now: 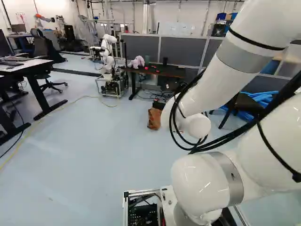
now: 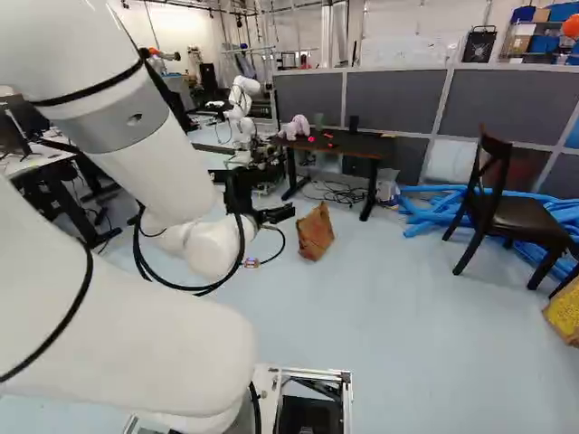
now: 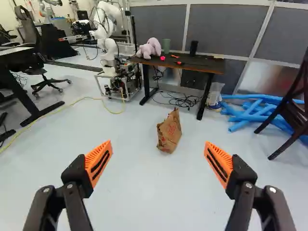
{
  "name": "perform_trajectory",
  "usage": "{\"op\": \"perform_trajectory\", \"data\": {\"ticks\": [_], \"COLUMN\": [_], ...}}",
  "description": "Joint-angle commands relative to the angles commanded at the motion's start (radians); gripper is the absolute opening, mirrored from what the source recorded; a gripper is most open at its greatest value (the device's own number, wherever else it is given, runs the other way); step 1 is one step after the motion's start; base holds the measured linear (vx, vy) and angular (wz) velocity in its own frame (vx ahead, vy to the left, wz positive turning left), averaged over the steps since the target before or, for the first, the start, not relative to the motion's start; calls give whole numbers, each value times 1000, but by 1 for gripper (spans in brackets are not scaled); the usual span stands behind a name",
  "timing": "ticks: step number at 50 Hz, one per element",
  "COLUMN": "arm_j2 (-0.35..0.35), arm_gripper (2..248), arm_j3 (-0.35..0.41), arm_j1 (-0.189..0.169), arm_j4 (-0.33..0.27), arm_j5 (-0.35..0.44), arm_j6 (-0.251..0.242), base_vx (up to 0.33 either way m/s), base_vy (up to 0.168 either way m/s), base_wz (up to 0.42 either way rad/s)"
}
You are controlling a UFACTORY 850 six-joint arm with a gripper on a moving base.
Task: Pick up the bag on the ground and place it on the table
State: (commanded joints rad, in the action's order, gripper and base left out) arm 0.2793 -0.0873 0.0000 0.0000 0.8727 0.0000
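Gripper (image 2: 275, 218), bag (image 3: 169, 131) ahead, blue tubes (image 3: 249, 114) beyond

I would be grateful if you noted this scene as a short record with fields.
target: brown paper bag, on the floor, upright but leaning
claw: open, nothing gripped; bag ahead of it
destination: dark-topped table, beyond the bag
on table: lilac plush toy, green container, black container, small items
beside table: another robot
near right partition in right base view: blue tubes, dark chair
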Motion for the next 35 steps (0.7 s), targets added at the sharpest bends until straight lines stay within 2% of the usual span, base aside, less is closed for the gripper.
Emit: {"op": "perform_trajectory", "data": {"ticks": [35], "arm_j2": [0], "arm_gripper": [247], "arm_j3": [0], "arm_j1": [0], "arm_j4": [0], "arm_j5": [0], "arm_j6": [0], "base_vx": [35], "base_vy": [-2], "base_wz": [1]}}
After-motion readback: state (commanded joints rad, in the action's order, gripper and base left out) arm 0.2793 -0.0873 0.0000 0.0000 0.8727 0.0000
